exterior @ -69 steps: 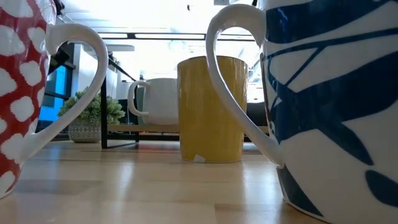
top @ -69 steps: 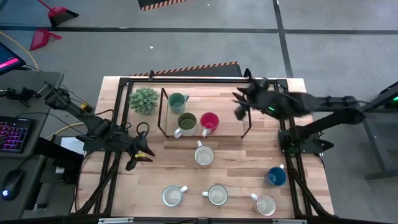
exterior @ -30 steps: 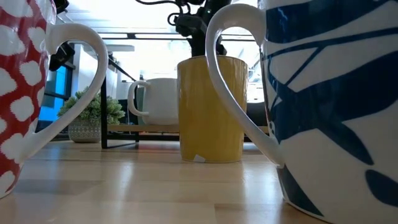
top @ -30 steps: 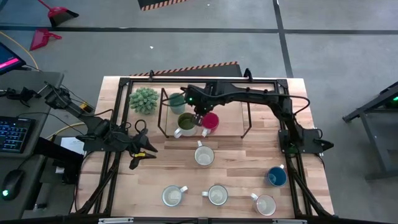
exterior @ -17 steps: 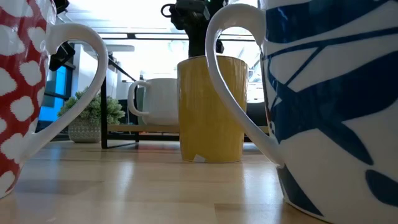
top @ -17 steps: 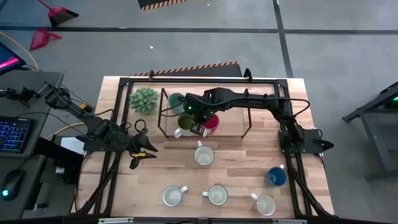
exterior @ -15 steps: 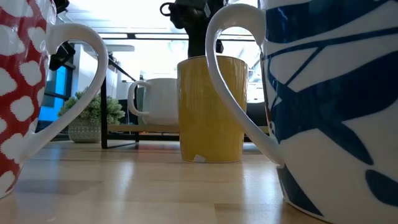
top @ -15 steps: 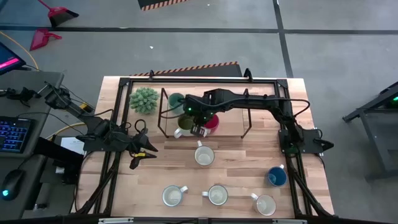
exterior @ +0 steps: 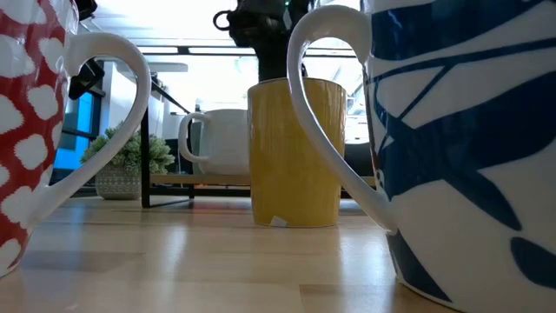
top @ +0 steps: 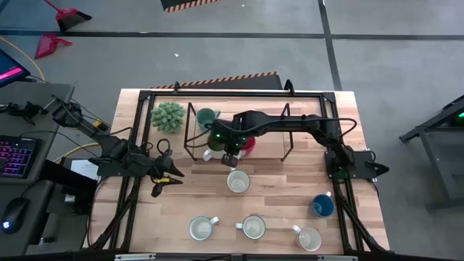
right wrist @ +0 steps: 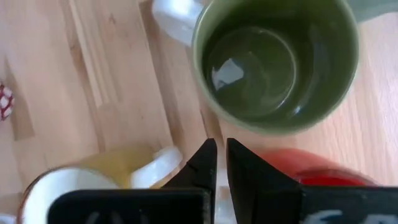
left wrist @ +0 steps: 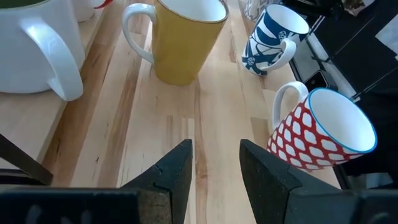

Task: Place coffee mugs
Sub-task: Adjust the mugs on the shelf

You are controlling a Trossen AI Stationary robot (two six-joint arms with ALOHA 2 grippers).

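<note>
My right gripper (top: 230, 157) hangs shut above the table, pointing steeply down between the olive-green mug (right wrist: 277, 59) and the yellow mug (right wrist: 93, 171), touching neither. The red mug (right wrist: 311, 169) stands beside the olive one. The teal mug (top: 206, 116) stands farther back on the black wire rack (top: 286, 141). In the low view the right gripper (exterior: 261, 22) shows dark above the yellow mug (exterior: 295, 152). My left gripper (left wrist: 216, 168) waits open at the table's left side (top: 168, 179) with nothing between its fingers. All mugs stand upright on their bases.
A spiky potted plant (top: 168, 116) stands at the far left. A blue mug (top: 322, 206) is at the right, and three pale mugs line the near edge (top: 254, 227). A red-patterned mug (left wrist: 320, 134) and a blue-patterned mug (left wrist: 273, 37) are among them. Bare wood lies left of the yellow mug.
My right gripper has moved toward the table's near edge and well down. It has gone from over the mugs on the rack to the gap in front of the olive-green mug, closing on the way. No mug has moved.
</note>
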